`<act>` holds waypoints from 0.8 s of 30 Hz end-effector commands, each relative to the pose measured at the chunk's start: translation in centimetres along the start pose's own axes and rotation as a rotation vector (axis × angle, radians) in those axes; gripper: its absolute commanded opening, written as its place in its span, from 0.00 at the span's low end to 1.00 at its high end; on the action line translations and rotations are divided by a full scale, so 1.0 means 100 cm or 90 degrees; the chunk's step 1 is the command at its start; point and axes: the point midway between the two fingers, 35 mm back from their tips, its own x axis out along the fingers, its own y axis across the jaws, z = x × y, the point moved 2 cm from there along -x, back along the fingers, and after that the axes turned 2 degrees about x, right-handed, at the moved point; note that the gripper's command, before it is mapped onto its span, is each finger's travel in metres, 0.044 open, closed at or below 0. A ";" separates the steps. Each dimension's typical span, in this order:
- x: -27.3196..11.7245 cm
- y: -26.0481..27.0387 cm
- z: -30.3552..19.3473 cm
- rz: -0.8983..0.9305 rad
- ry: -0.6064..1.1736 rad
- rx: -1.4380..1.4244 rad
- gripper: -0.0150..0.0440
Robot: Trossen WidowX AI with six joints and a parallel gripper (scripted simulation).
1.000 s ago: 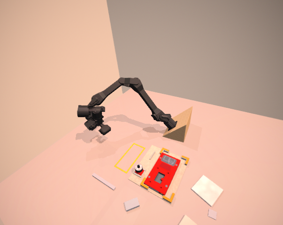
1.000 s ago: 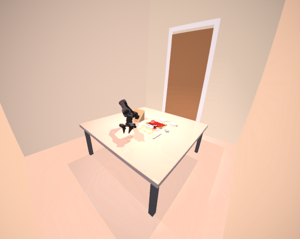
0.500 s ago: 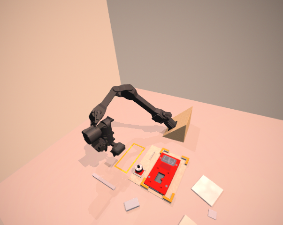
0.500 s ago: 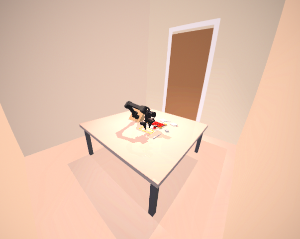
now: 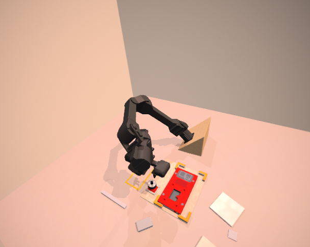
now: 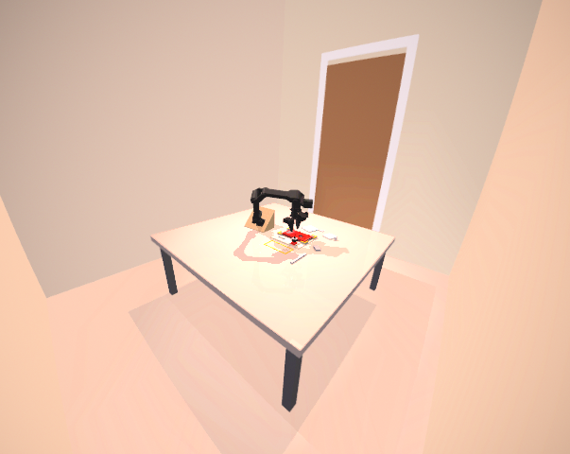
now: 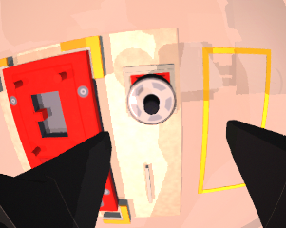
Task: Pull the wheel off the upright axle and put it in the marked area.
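Observation:
The wheel (image 5: 152,187) (image 7: 138,102) has a pale face and a dark side. It sits around the black upright axle (image 7: 151,104), over a red base near one end of the pale board (image 7: 171,157). My gripper (image 6: 294,228) (image 7: 169,135) is open, with nothing between its fingers. It points down from above the board, and the wheel shows beyond the gap between the fingertips in the wrist view. In the top view the arm mostly hides the fingers. The marked area is a yellow outline (image 5: 132,186) (image 7: 205,119) on the table beside the board, partly hidden by a finger.
A red plate (image 5: 189,186) (image 7: 78,119) lies on the board between orange corner brackets. A thin pin (image 7: 148,182) is on the board. A wooden wedge (image 5: 192,146) stands by the arm's base. A thin bar (image 5: 113,199), a grey block (image 5: 144,224) and a white tile (image 5: 226,208) lie around.

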 end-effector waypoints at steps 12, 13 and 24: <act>0.014 0.010 0.002 -0.001 0.007 0.012 0.76; 0.020 0.011 0.002 -0.001 0.007 0.012 0.76; 0.074 0.009 -0.002 -0.004 0.006 0.013 0.76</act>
